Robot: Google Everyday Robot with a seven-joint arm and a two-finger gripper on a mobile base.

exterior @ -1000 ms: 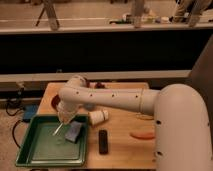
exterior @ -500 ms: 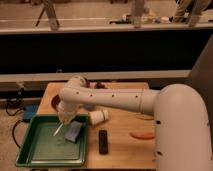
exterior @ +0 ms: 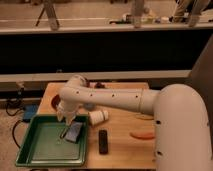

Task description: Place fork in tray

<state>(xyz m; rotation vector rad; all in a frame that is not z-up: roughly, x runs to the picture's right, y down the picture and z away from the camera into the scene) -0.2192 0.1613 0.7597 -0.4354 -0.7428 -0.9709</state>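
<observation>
The green tray (exterior: 35, 150) sits at the front left of the wooden table. My gripper (exterior: 66, 123) hangs over the tray's far right part, at the end of the white arm (exterior: 115, 100) that reaches in from the right. A thin dark fork (exterior: 63, 135) lies just below the gripper, on the tray floor. A bluish flat object (exterior: 74, 132) lies in the tray right beside the fork.
A white cylinder (exterior: 98, 116) lies on the table just right of the tray. A black rectangular bar (exterior: 103, 141) lies at the front. An orange carrot-like piece (exterior: 141, 135) lies further right. A dark counter and rails run behind the table.
</observation>
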